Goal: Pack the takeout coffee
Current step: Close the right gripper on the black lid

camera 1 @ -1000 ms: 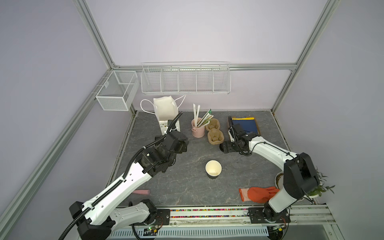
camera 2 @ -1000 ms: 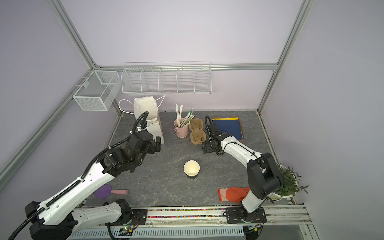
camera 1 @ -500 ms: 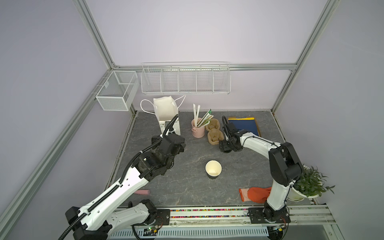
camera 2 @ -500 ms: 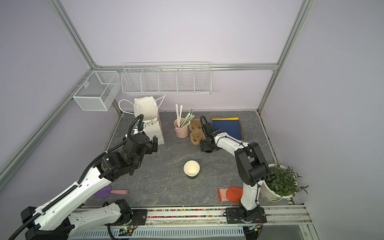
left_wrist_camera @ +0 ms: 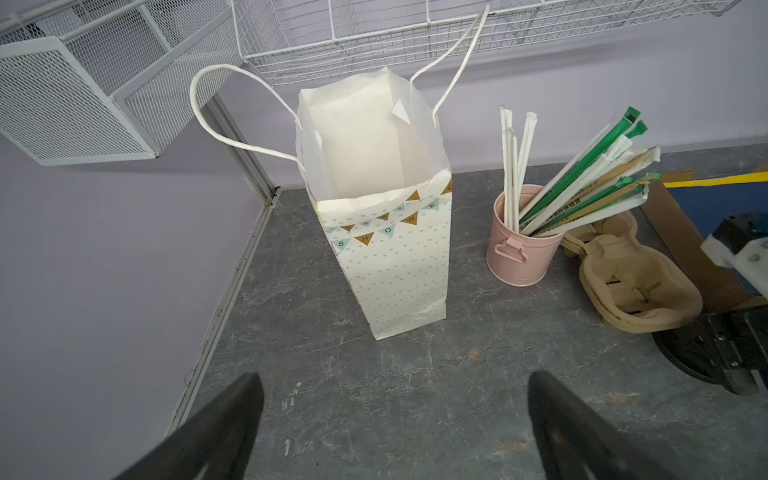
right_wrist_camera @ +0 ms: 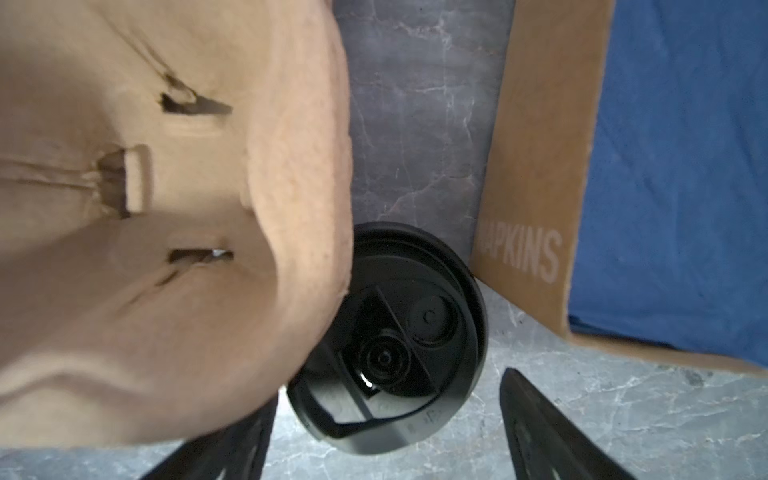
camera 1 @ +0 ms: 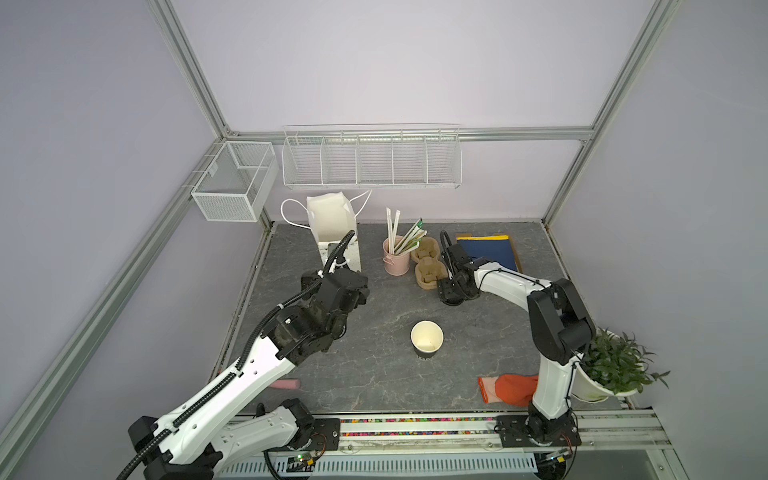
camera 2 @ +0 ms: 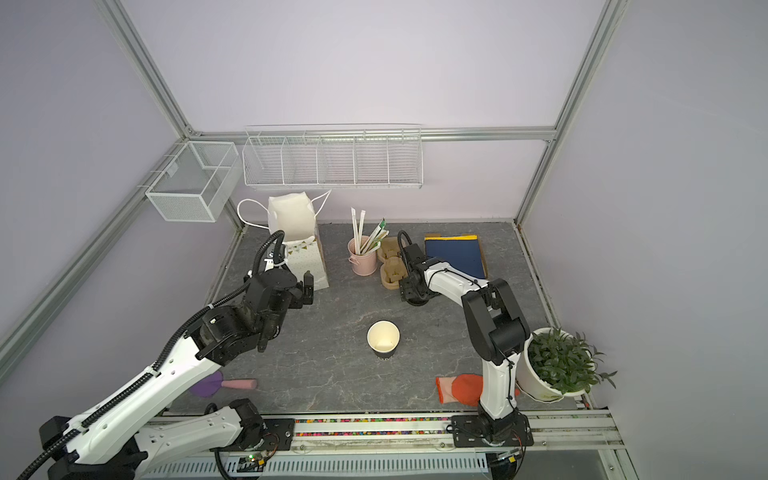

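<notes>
The takeout coffee cup [camera 1: 427, 340] [camera 2: 383, 337] stands upright and uncovered mid-table, black outside and cream inside. Its round black lid [right_wrist_camera: 399, 332] lies flat on the table between the brown pulp carriers [right_wrist_camera: 166, 208] and the napkins box [right_wrist_camera: 532, 208], partly under the carrier's rim. My right gripper [right_wrist_camera: 388, 390] [camera 1: 451, 296] is low over the lid, open, with one finger on each side of it and a small gap on both sides. My left gripper [left_wrist_camera: 390, 386] [camera 2: 307, 286] hangs open and empty above bare table, facing the white paper bag [left_wrist_camera: 374, 208].
A pink cup of straws [camera 1: 395, 259] stands beside the carriers [camera 1: 430, 268]. The blue napkins box [camera 1: 490, 251] sits at the back right. A potted plant [camera 1: 615, 365] and an orange glove [camera 1: 507, 388] lie front right. Wire baskets [camera 1: 370, 162] hang on the back wall.
My right arm swung its elbow inward and brought the gripper over the lid beside the carriers, its jaws narrowing a little. The left arm barely shifted.
</notes>
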